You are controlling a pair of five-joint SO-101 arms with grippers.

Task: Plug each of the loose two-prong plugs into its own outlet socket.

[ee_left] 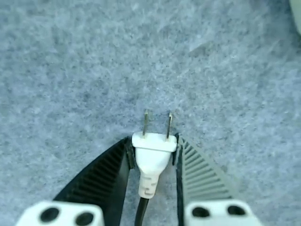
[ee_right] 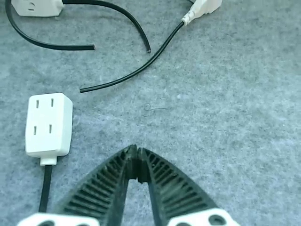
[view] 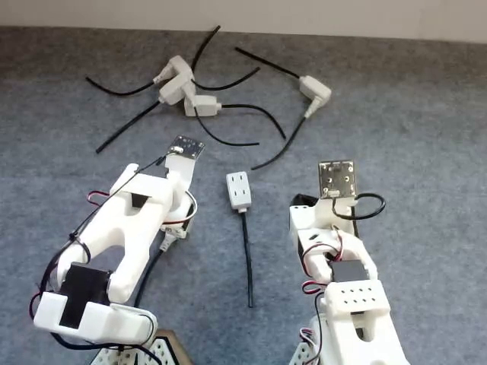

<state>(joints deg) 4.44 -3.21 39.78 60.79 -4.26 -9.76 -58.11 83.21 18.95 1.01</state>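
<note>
Left gripper (ee_left: pixel 154 140) pinched a two-prong plug (ee_left: pixel 151 153) by its body, prongs pointing forward, likely so it could go straight into a socket.
Right gripper (ee_right: pixel 137 153) had fingers pressed together, empty, lower centre, with the outlet block (ee_right: pixel 48 125) at frame left. The high view gave the layout the left wrist view lacked: spare plugs (view: pixel 185 95) upper left, another plug (view: pixel 315 90) upper right.

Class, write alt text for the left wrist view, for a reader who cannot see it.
The left gripper clamps a white two-prong plug by its body, prongs pointing away from the camera over grey carpet. A black cord trails from the plug's rear.
</note>
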